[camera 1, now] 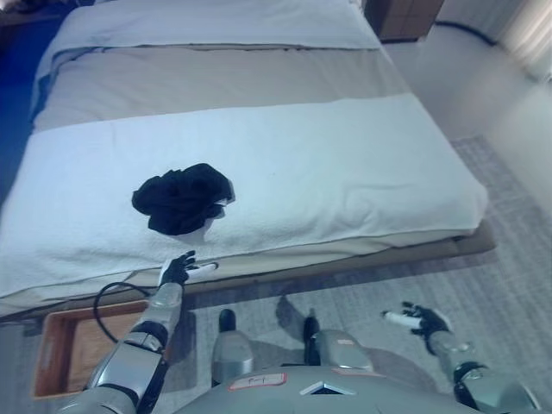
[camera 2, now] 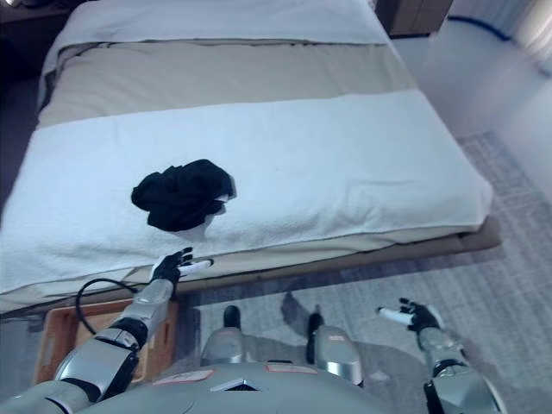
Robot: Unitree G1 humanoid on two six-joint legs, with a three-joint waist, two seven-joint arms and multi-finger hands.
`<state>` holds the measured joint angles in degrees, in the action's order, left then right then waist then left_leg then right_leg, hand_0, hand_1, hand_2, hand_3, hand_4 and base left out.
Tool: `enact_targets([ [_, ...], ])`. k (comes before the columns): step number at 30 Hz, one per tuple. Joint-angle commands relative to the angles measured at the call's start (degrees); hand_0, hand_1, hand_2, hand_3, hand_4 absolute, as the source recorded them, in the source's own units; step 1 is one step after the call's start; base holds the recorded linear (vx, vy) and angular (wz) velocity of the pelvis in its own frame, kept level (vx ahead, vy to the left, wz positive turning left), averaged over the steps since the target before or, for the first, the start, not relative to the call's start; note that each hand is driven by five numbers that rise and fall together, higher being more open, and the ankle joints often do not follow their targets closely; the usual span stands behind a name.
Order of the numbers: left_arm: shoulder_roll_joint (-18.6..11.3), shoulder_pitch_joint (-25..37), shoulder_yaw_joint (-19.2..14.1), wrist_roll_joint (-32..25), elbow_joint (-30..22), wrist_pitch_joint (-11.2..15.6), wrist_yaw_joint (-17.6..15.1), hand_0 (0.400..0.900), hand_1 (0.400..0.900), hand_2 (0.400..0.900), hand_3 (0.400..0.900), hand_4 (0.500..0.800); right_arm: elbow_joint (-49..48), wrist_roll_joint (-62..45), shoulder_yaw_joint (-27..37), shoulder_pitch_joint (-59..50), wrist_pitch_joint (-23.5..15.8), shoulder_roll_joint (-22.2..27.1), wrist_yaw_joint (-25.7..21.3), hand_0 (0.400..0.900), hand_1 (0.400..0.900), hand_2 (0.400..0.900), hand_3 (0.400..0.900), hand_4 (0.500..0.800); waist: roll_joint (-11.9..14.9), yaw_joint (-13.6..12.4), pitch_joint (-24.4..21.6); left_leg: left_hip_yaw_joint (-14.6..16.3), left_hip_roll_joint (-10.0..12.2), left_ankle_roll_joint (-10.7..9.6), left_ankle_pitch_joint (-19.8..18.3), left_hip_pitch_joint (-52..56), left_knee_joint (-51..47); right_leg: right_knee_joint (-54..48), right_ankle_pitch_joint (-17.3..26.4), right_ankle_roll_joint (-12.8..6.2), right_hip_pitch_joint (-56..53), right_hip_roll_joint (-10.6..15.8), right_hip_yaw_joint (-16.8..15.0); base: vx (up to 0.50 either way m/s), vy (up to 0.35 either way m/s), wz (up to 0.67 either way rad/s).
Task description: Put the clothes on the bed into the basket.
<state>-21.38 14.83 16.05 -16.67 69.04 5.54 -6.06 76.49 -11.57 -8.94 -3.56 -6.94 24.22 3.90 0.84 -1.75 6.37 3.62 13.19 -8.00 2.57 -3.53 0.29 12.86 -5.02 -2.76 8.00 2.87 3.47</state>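
A crumpled black garment (camera 1: pixel 183 198) lies on the white cover of the bed (camera 1: pixel 345 172), towards its near left side. My left hand (camera 1: pixel 181 269) is at the bed's near edge, just below the garment, with its fingers spread open and nothing in it. My right hand (camera 1: pixel 421 319) hangs over the floor at the lower right, open and empty, far from the garment. An orange-brown basket (camera 1: pixel 65 349) sits on the floor at the lower left, partly hidden behind my left arm.
The bed fills most of the view, with a beige band (camera 1: pixel 216 78) across it and a white part beyond. Grey patterned carpet (camera 1: pixel 483 276) lies to the right. A dark wooden piece of furniture (camera 1: pixel 401 17) stands at the top right.
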Motion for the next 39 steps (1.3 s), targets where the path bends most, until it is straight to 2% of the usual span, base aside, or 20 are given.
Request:
enact_targets([
  [1, -2.6, 4.4, -1.4, -0.5, -0.4, 3.3, -1.7, 0.900, 0.900, 0.900, 0.900, 0.800, -1.3, -1.6, 0.2, -2.5, -2.7, 4.6, -1.7, 0.900, 0.900, 0.900, 0.900, 0.800, -0.1, -1.6, -1.8, -4.3, 2.2, -1.3, 12.3, -8.3, -2.3, -7.0, -0.3, -3.61, -13.4, 3.3, -1.9, 0.17, 0.231, -0.40],
  [2, -2.8, 4.3, -1.3, -0.6, -0.7, 3.3, -1.9, 0.900, 0.900, 0.900, 0.900, 0.800, -2.1, -1.9, -0.2, -3.0, -2.6, 4.1, -1.5, 0.900, 0.900, 0.900, 0.900, 0.800, -0.1, -1.7, -2.0, -5.5, 2.1, -1.1, 11.0, -9.2, 0.7, -7.0, -0.8, -4.33, -13.8, 4.5, -2.9, 0.10, 0.149, -0.23],
  [3, -2.8, 4.3, -1.3, -0.5, -0.7, 3.3, -1.9, 0.900, 0.900, 0.900, 0.900, 0.800, -2.1, -1.9, -0.2, -3.0, -2.6, 4.1, -1.5, 0.900, 0.900, 0.900, 0.900, 0.800, -0.1, -1.7, -2.0, -5.5, 2.1, -1.1, 10.9, -9.3, 0.9, -6.9, -0.9, -4.34, -13.7, 4.5, -2.9, 0.20, 0.353, -0.46],
  [4, -3.0, 4.9, -0.6, 0.9, -1.0, 3.2, -2.6, 0.900, 0.900, 0.900, 0.900, 0.800, -2.5, -1.6, -0.4, -3.4, -2.6, 4.1, -1.4, 0.900, 0.900, 0.900, 0.900, 0.800, -0.2, -1.6, -2.2, -5.0, 0.9, -0.4, 9.1, -9.7, 3.2, -7.0, -1.0, -5.61, -14.3, 6.8, -3.8, 0.15, 0.293, -0.38],
  [6, -3.5, 6.2, 0.6, 3.6, -0.1, 3.0, -3.9, 0.900, 0.900, 0.900, 0.900, 0.800, -2.8, -1.9, -0.4, -4.6, -2.6, 3.7, -1.2, 0.900, 0.900, 0.900, 0.900, 0.800, 0.7, -1.5, -1.9, -3.8, -0.6, 0.0, 6.8, -10.5, 6.4, -6.8, 0.5, -6.77, -13.4, 9.3, -5.0, 0.13, 0.300, -0.64],
  [9, -4.8, 7.2, 0.2, 5.2, -0.6, 2.8, -6.1, 0.900, 0.900, 0.900, 0.900, 0.800, -3.9, -0.8, -3.1, -8.3, -2.3, 3.0, -1.2, 0.900, 0.900, 0.900, 0.900, 0.800, 2.3, -2.6, 0.4, -0.5, 0.4, 0.2, 4.7, -11.9, 8.8, -6.9, 3.3, -8.59, -8.3, 12.1, -5.3, -0.13, 0.108, -0.88],
  [11, -5.4, 9.7, 0.4, 6.2, 1.3, 3.0, -8.0, 0.900, 0.900, 0.900, 0.900, 0.800, -4.2, -1.2, -4.7, -11.1, -2.3, 2.0, -1.2, 0.900, 0.900, 0.900, 0.900, 0.800, 3.6, -3.2, 2.7, 0.8, 1.4, 0.0, 4.7, -13.5, 9.4, -7.3, 5.0, -8.98, -5.2, 11.9, -5.3, -0.19, -0.032, -0.33],
  [14, -6.7, 15.1, 0.8, 7.9, 3.6, 2.7, -11.9, 0.900, 0.900, 0.900, 0.900, 0.800, -4.5, -1.9, -6.2, -13.7, -2.8, 2.1, -1.5, 0.900, 0.900, 0.900, 0.900, 0.800, 5.0, -3.2, 5.7, -0.1, 1.7, 0.0, 5.1, -16.9, 10.1, -7.9, 5.9, -8.74, -2.6, 11.3, -4.3, -0.11, -0.042, 0.09],
  [15, -6.7, 15.2, 0.8, 7.9, 3.7, 2.7, -11.9, 0.900, 0.900, 0.900, 0.900, 0.800, -4.4, -1.9, -6.2, -13.8, -2.8, 2.0, -1.5, 0.900, 0.900, 0.900, 0.900, 0.800, 5.0, -3.2, 5.7, -0.2, 1.7, 0.0, 5.1, -17.0, 10.2, -7.9, 5.8, -8.74, -2.5, 11.2, -4.2, -0.11, -0.036, 0.14],
  [18, -9.6, 20.9, 1.1, 11.5, 2.7, 2.8, -18.4, 0.900, 0.900, 0.900, 0.900, 0.800, -3.8, -2.6, -7.6, -16.4, -3.0, 1.8, -2.8, 0.900, 0.900, 0.900, 0.900, 0.800, 6.0, -3.4, 9.1, -1.4, 1.4, -0.3, 5.7, -20.0, 10.1, -8.2, 6.9, -8.72, 0.1, 10.8, -3.2, -0.09, -0.027, 0.08],
  [20, -10.3, 21.6, 1.3, 13.0, 2.2, 2.8, -19.6, 0.900, 0.900, 0.900, 0.900, 0.800, -3.8, -2.9, -7.8, -16.7, -3.2, 1.5, -3.0, 0.900, 0.900, 0.900, 0.900, 0.800, 6.2, -3.3, 9.5, -1.7, 1.4, -0.3, 5.7, -20.6, 10.2, -8.4, 6.9, -8.76, 0.4, 10.7, -3.2, -0.02, -0.009, 0.01],
  [23, -14.0, 21.9, 0.4, 18.5, -4.6, 1.7, -25.8, 0.900, 0.900, 0.900, 0.900, 0.800, -3.1, -3.7, -8.2, -17.0, -3.5, 0.7, -3.6, 0.900, 0.900, 0.900, 0.900, 0.800, 6.7, -4.2, 10.8, -2.5, 1.4, -0.5, 5.6, -22.8, 11.0, -8.8, 7.6, -8.97, 1.7, 10.7, -2.7, -0.03, -0.031, 0.01],
  [26, -16.2, 19.1, -2.4, 22.9, -13.8, 0.4, -28.8, 0.900, 0.900, 0.900, 0.900, 0.800, -2.9, -3.9, -7.4, -16.1, -3.6, 0.3, -3.6, 0.900, 0.900, 0.900, 0.900, 0.800, 6.9, -4.9, 11.0, -2.8, 1.3, -0.6, 5.2, -23.6, 11.4, -9.2, 7.5, -9.06, 1.6, 10.9, -2.3, 0.01, -0.023, 0.05],
  [27, -16.3, 18.7, -2.6, 23.0, -14.2, 0.1, -28.8, 0.900, 0.900, 0.900, 0.900, 0.800, -2.9, -3.9, -7.5, -16.0, -3.6, 0.3, -3.6, 0.900, 0.900, 0.900, 0.900, 0.800, 7.0, -4.8, 10.9, -2.8, 1.3, -0.6, 5.2, -23.6, 11.5, -9.2, 7.5, -9.07, 1.6, 10.9, -2.3, 0.03, -0.022, 0.09],
  [28, -17.5, 15.7, -4.9, 26.2, -21.8, -0.5, -30.0, 0.900, 0.900, 0.900, 0.900, 0.800, -2.9, -3.9, -6.4, -15.1, -3.6, 0.0, -3.6, 0.900, 0.900, 0.900, 0.900, 0.800, 7.0, -5.7, 11.1, -3.1, 1.1, -0.6, 5.0, -23.9, 11.7, -9.3, 7.4, -9.03, 1.4, 11.0, -2.0, 0.04, -0.019, 0.07],
  [29, -18.1, 13.3, -6.6, 28.2, -26.0, -1.0, -30.1, 0.900, 0.900, 0.900, 0.900, 0.800, -2.9, -3.8, -6.0, -14.6, -3.6, -0.1, -3.5, 0.900, 0.900, 0.900, 0.900, 0.800, 6.9, -5.9, 11.0, -3.2, 1.0, -0.7, 4.8, -23.9, 11.7, -9.4, 7.2, -9.02, 1.2, 11.1, -1.8, 0.04, -0.019, 0.07],
  [30, -18.1, 12.6, -7.1, 28.4, -26.8, -1.4, -29.9, 0.900, 0.900, 0.900, 0.900, 0.800, -3.0, -3.8, -6.2, -14.5, -3.6, -0.1, -3.5, 0.900, 0.900, 0.900, 0.900, 0.800, 6.9, -5.8, 10.8, -3.2, 1.0, -0.7, 4.7, -23.9, 11.7, -9.4, 7.2, -9.02, 1.2, 11.1, -1.8, 0.04, -0.025, 0.02],
  [31, -18.9, 8.4, -10.2, 32.0, -32.9, -1.7, -29.8, 0.900, 0.900, 0.900, 0.900, 0.800, -2.9, -3.6, -5.2, -13.7, -3.6, -0.5, -3.3, 0.900, 0.900, 0.900, 0.900, 0.800, 6.9, -6.7, 10.8, -3.4, 1.0, -0.7, 4.5, -23.6, 11.7, -9.4, 6.9, -8.99, 0.9, 11.0, -1.7, 0.04, -0.029, -0.01],
  [34, -17.9, 3.2, -14.0, 34.6, -36.3, -2.6, -28.5, 0.900, 0.900, 0.900, 0.900, 0.800, -2.8, -3.2, -4.7, -12.6, -3.4, -0.7, -2.8, 0.900, 0.900, 0.900, 0.900, 0.800, 6.9, -7.2, 9.9, -3.5, 1.1, -0.7, 4.3, -22.6, 11.6, -9.3, 6.3, -8.70, 0.1, 10.7, -1.7, 0.03, -0.021, -0.01],
  [39, -18.7, 1.4, -15.8, 37.7, -36.9, -4.2, -27.5, 0.900, 0.900, 0.900, 0.900, 0.800, -1.5, -1.7, -3.8, -11.8, -2.9, -0.2, -2.5, 0.900, 0.900, 0.900, 0.900, 0.800, 6.1, -8.1, 8.0, -3.6, 1.6, -1.2, 4.9, -20.1, 10.4, -9.3, 5.0, -8.25, -2.4, 10.0, -0.9, 0.06, -0.046, 0.07],
])
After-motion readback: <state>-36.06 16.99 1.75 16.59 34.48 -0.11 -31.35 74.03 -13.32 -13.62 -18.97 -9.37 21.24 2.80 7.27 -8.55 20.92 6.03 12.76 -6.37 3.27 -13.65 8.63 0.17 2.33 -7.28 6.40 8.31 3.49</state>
